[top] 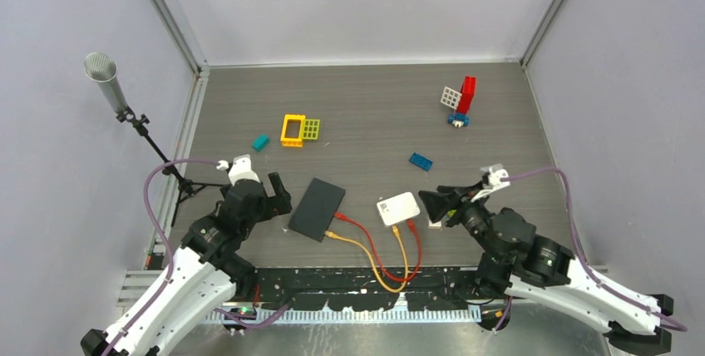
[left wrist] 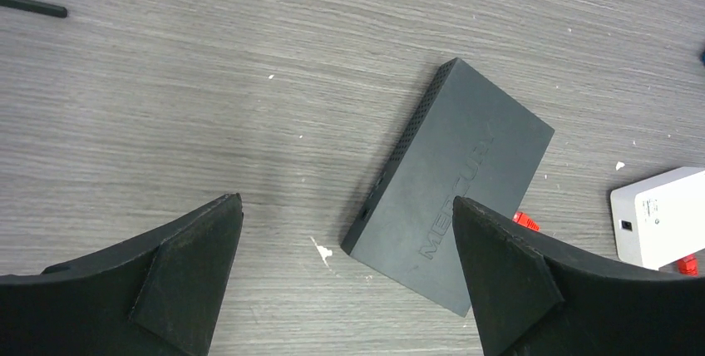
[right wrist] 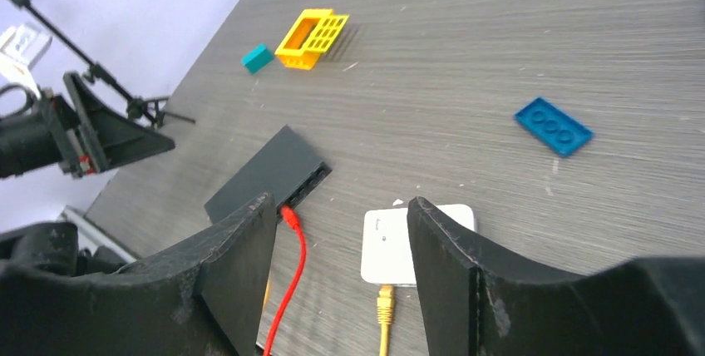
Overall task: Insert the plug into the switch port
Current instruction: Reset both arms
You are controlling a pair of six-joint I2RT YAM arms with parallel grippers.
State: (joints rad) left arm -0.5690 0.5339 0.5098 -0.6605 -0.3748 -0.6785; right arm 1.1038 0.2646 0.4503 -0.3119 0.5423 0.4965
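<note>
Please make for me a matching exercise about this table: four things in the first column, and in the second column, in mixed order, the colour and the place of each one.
Column one
1. switch
2. small box
3. flat brick
4. brick tower

Column two
A. blue, lying alone near the middle of the table
B. mostly red, standing at the far right
C. black, close to the left arm
D. white, close to the right arm

Pairs: 1-C, 2-D, 3-A, 4-B
</note>
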